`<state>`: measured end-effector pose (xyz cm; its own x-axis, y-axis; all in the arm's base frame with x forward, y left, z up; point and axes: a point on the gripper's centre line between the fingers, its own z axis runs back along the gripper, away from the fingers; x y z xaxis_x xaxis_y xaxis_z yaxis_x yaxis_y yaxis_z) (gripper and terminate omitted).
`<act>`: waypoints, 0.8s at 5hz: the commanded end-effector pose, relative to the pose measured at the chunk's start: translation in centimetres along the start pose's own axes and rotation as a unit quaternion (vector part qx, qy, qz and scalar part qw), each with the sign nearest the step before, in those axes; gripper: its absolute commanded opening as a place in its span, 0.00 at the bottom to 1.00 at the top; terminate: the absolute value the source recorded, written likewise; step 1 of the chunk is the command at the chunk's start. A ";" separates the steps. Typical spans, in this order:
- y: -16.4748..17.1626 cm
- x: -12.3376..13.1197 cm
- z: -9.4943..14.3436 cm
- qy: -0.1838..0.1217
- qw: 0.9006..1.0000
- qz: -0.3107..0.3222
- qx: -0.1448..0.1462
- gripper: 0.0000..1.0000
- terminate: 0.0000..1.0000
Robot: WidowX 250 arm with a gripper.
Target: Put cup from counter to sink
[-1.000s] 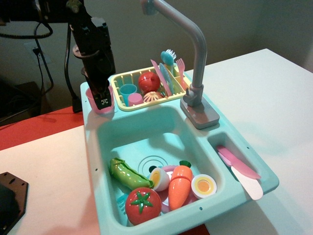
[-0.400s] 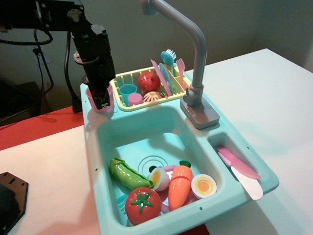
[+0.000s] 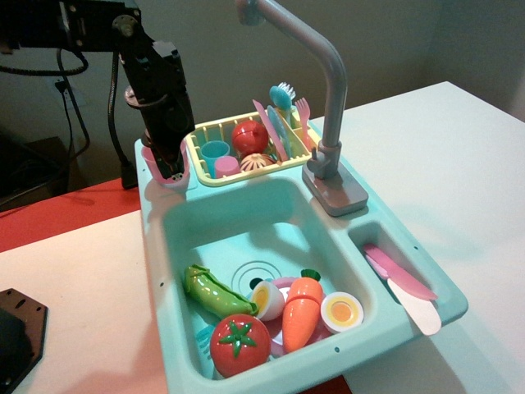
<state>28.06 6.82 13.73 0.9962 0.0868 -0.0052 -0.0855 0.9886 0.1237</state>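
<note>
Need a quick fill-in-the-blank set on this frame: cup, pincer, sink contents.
1. The pincer reaches into the light pink cup, which is at the sink unit's back ____ corner.
2. The carrot lies in the ____ , beside a halved egg.
3. The small blue cup sits in the ____ rack.
4. The faucet is ____ in colour.

Missing: left; sink; yellow; grey

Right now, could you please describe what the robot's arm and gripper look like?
The arm is black and blocky, built of boxy segments with a round joint knob near the top. Black cables loop behind it at upper left. The gripper is black too, narrow, with a few small light markings near its tip.
</note>
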 end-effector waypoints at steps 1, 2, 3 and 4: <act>-1.4 1.7 2.0 -0.047 0.999 -0.026 -0.002 0.00 0.00; -4.4 3.8 4.0 -0.083 0.994 -0.066 -0.001 0.00 0.00; -7.6 4.8 5.0 -0.100 0.990 -0.098 -0.006 0.00 0.00; -10.6 4.9 4.7 -0.099 0.988 -0.119 -0.016 0.00 0.00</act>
<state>33.25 -4.94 14.91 0.9764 -0.1821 0.1159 0.1711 0.9803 0.0987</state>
